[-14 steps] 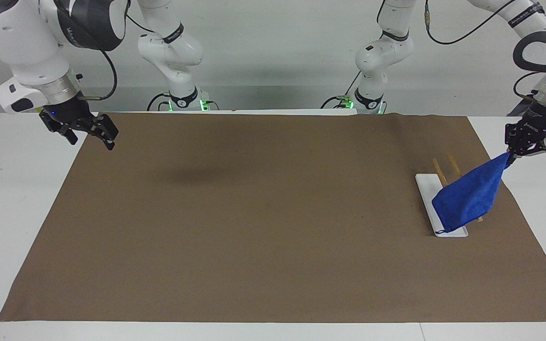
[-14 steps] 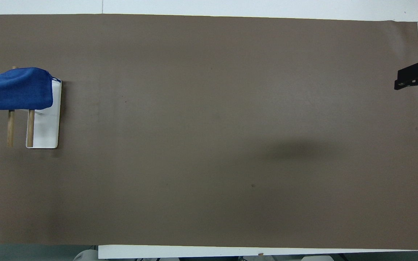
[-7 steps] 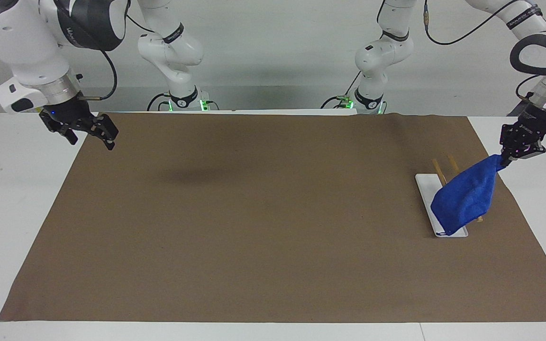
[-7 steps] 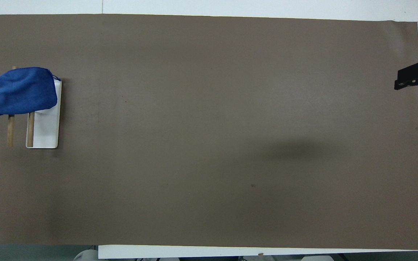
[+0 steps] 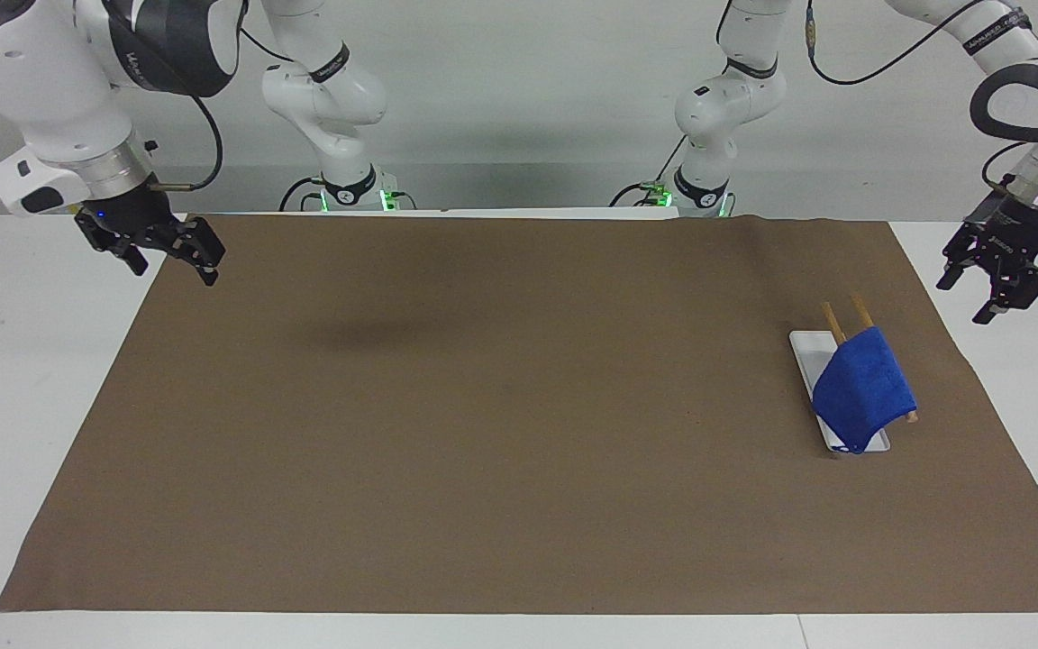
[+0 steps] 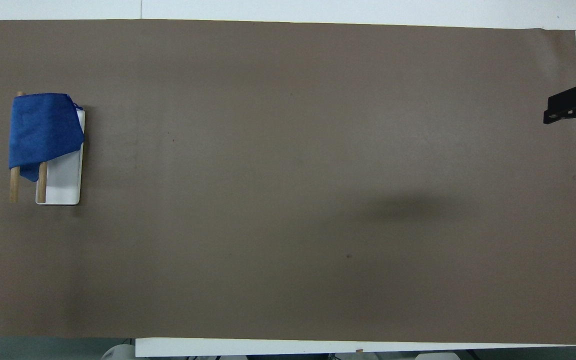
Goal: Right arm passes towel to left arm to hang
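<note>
The towel (image 5: 863, 394) is draped over two wooden rods (image 5: 845, 322) that stand over a white base (image 5: 808, 358) on the brown mat (image 5: 519, 424), toward the left arm's end of the table. In the overhead view the towel (image 6: 43, 131) is seen to cover the part of the rods (image 6: 28, 182) farther from the robots, while their nearer ends are left bare; one corner of the cloth hangs down between the rods, and a short thread shows at the corner next to the base (image 6: 64, 182). The towel is touched by neither gripper. The left gripper (image 5: 990, 287) is held in the air over the white table (image 5: 1033, 361) just past the mat's edge, beside the rack and apart from the cloth; its fingers are spread and nothing is held between them. The left arm (image 5: 1024, 99) is seen coming down to it from the upper corner of the facing view. The right gripper (image 5: 169, 260) is held over the mat's edge at the right arm's end of the table, well apart from the towel; its fingers are spread too, and nothing is gripped. Only its black tip (image 6: 568, 105) enters the overhead view. The right arm (image 5: 50, 81) waits there.
</note>
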### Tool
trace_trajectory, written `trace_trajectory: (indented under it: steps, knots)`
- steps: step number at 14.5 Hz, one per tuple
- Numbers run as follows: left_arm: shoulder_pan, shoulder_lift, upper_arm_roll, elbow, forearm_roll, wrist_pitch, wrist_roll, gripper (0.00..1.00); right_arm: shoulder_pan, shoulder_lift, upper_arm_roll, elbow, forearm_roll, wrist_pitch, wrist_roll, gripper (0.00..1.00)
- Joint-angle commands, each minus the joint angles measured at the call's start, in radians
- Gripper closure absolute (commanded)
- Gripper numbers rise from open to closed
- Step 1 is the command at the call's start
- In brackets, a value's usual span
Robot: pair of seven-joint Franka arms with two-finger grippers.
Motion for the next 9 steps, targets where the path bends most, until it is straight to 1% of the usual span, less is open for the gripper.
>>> trace_trajectory:
  steps: [1, 3, 6, 9]
  knots:
    - [-0.077, -0.015, 0.022, 0.013, 0.090, -0.058, 0.083, 0.00, -0.002, -0.016, -0.004, -0.020, 0.014, 0.010, -0.020, 0.00]
    - [-0.119, -0.001, 0.022, 0.046, 0.112, -0.122, 0.201, 0.00, -0.002, -0.016, -0.004, -0.020, 0.014, 0.010, -0.020, 0.00]
    - [-0.204, 0.038, 0.018, 0.149, 0.185, -0.245, 0.368, 0.00, -0.002, -0.016, -0.003, -0.020, 0.014, 0.010, -0.020, 0.00]
    - [-0.283, 0.077, 0.012, 0.244, 0.204, -0.355, 0.512, 0.00, -0.002, -0.016, -0.004, -0.020, 0.014, 0.010, -0.020, 0.00]
